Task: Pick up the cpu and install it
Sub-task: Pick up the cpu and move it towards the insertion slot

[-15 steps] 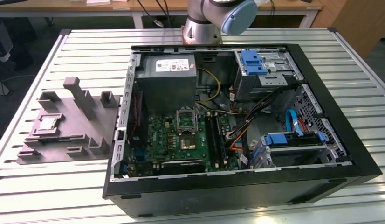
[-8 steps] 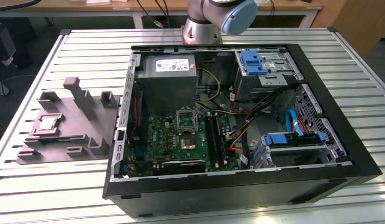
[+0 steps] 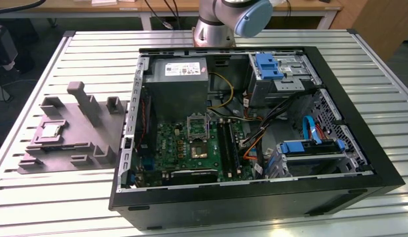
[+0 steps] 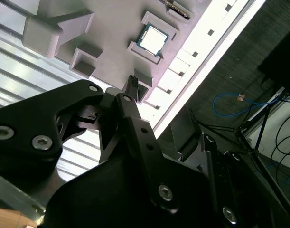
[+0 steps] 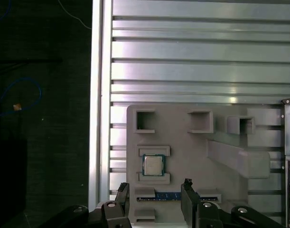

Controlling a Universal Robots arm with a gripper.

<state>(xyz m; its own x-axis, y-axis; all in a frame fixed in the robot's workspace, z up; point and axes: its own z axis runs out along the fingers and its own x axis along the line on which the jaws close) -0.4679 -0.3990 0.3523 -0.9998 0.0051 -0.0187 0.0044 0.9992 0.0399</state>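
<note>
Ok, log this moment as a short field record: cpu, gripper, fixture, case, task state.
cpu: lying flat in a pocket of the grey fixture
gripper: open, empty, above the fixture, close to the cpu
fixture position: on the slatted table, at the exterior view's left of the computer case
case: open, motherboard exposed
task state: cpu not yet picked up

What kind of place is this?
Probably a robotics lab or workshop: a robot arm, an opened computer case on a slatted metal table, the cpu lying in a grey fixture.
</note>
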